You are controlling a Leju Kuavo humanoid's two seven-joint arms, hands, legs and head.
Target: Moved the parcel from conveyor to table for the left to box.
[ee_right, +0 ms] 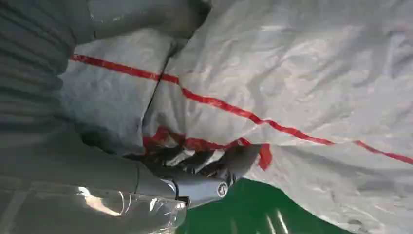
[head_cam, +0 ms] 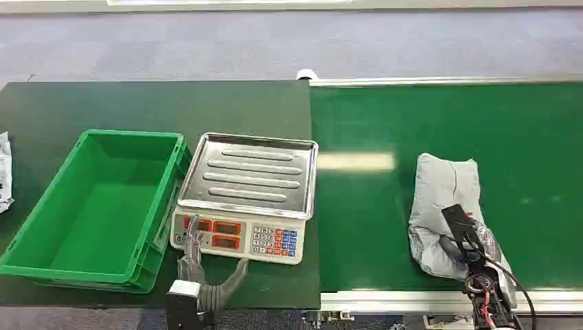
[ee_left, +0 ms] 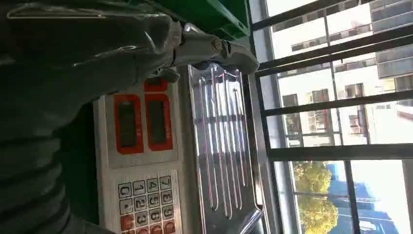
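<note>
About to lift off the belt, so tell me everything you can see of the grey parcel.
The grey parcel is a soft, crinkled plastic mailer bag, lumpy and lying flat on the green conveyor belt, near its front edge. Thin red stripes cross its surface. The right hand is on its near end, fingers dug into a fold. Nothing else touches it.

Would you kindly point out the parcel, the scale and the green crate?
parcel [head_cam: 443, 192]: head view, upper grey wrapping.
scale [head_cam: 251, 175]: head view, steel pan.
crate [head_cam: 41, 210]: head view, left wall.
</note>
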